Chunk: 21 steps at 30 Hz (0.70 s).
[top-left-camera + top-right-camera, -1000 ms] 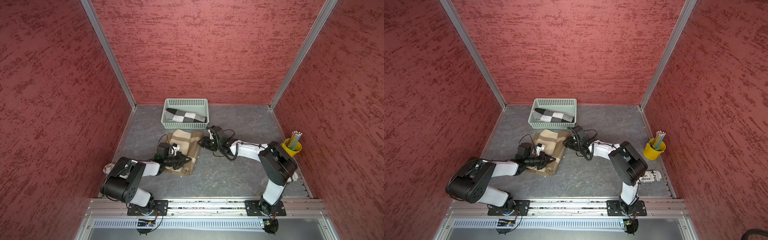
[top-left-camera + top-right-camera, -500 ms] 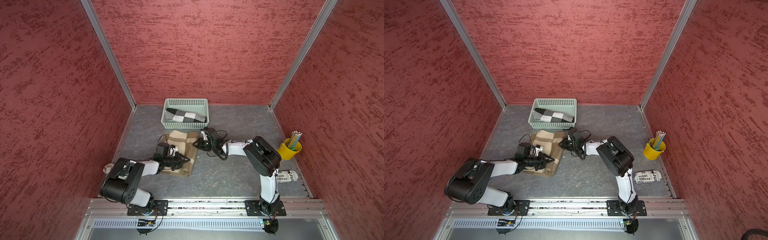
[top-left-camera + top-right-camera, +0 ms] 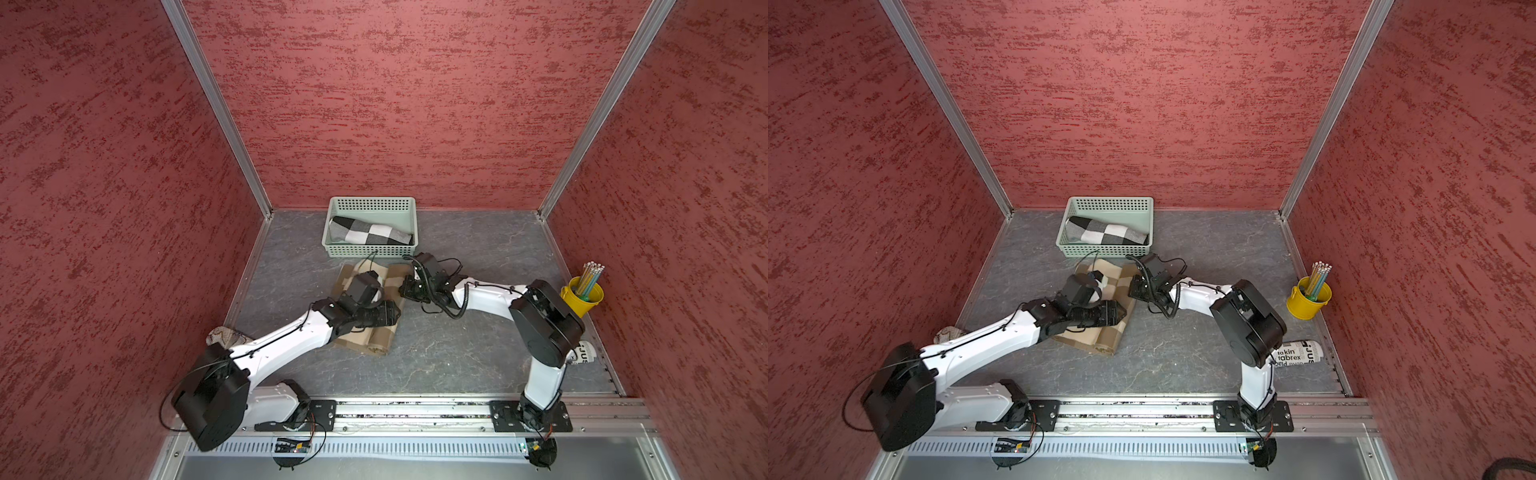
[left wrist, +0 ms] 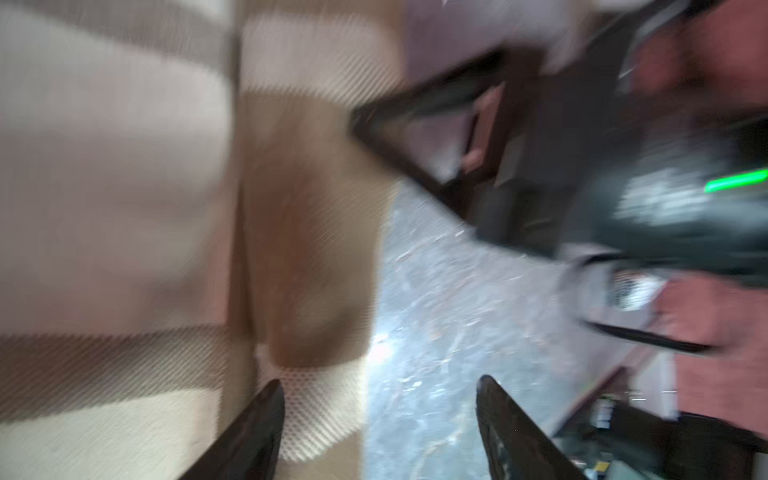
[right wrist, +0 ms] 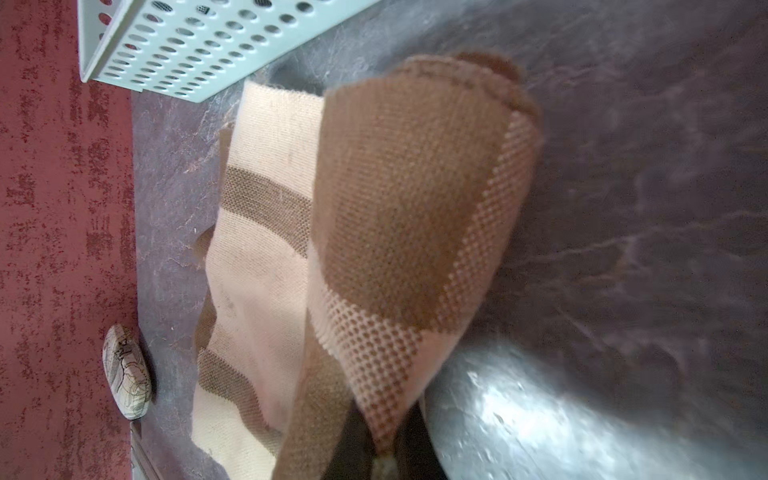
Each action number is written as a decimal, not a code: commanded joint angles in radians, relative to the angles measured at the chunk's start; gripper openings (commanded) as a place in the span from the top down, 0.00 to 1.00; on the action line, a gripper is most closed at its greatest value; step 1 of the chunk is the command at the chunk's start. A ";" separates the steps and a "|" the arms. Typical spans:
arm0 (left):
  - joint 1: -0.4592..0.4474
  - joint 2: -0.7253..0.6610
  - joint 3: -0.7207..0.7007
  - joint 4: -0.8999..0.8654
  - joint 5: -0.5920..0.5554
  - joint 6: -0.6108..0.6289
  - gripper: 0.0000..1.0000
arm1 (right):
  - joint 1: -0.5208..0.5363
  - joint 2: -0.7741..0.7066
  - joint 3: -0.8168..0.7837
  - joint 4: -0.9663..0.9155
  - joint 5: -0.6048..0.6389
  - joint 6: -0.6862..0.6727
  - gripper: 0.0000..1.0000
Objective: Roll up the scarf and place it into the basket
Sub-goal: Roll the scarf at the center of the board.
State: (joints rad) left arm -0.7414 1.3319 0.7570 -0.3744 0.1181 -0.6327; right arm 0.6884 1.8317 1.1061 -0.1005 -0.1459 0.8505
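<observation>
The beige and brown checked scarf [image 3: 376, 338] [image 3: 1105, 338] lies part-folded on the grey table in front of the pale mint basket [image 3: 372, 201] [image 3: 1108, 200]. My left gripper [image 3: 397, 311] [image 4: 380, 386] hovers low over the scarf's right edge, open, with nothing between its fingers. In the left wrist view, which is blurred, the scarf [image 4: 124, 166] fills one side. My right gripper [image 3: 405, 286] [image 5: 380, 453] is shut on the scarf's right edge nearer the basket. In the right wrist view, that pinched fold of the scarf [image 5: 407, 199] rises off the table.
A black and white checked roll [image 3: 368, 232] lies inside the basket. A yellow bucket of pencils [image 3: 582, 295] stands at the right wall, with a printed white roll [image 3: 1298, 353] in front of it. A small patterned roll [image 3: 220, 334] lies by the left wall.
My left gripper has opened and let the scarf go. My right gripper has shut on the scarf's right edge, and that edge is lifted.
</observation>
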 commanded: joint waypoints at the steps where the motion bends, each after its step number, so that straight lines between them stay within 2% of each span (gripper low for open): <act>1: -0.058 0.083 0.055 -0.046 -0.136 0.031 0.44 | 0.000 -0.070 0.023 -0.129 0.100 -0.009 1.00; 3: -0.086 0.118 0.082 -0.046 -0.171 0.019 0.57 | 0.000 -0.093 0.024 -0.181 0.125 -0.011 1.00; 7: -0.090 0.133 0.087 -0.033 -0.181 0.002 0.67 | 0.000 -0.125 0.037 -0.271 0.167 -0.016 1.00; 10: -0.056 0.123 0.073 -0.027 -0.145 0.008 0.75 | 0.001 -0.111 0.084 -0.361 0.212 -0.023 1.00; 12: 0.010 0.124 0.051 0.007 -0.041 0.022 0.84 | 0.000 -0.089 0.112 -0.379 0.211 -0.033 1.00; 16: 0.147 0.209 0.059 0.058 0.232 0.099 0.99 | 0.002 -0.058 0.137 -0.292 0.131 -0.040 0.82; 18: 0.194 0.285 0.090 0.051 0.347 0.141 1.00 | 0.000 -0.047 0.145 -0.255 0.098 -0.036 0.71; 21: 0.281 0.407 0.095 0.110 0.541 0.139 1.00 | -0.001 -0.057 0.127 -0.214 0.085 -0.029 0.60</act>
State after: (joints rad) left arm -0.5114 1.6558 0.8524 -0.3061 0.4316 -0.5350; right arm 0.6891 1.7779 1.2289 -0.3710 -0.0322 0.8143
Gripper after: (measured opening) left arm 0.103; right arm 0.381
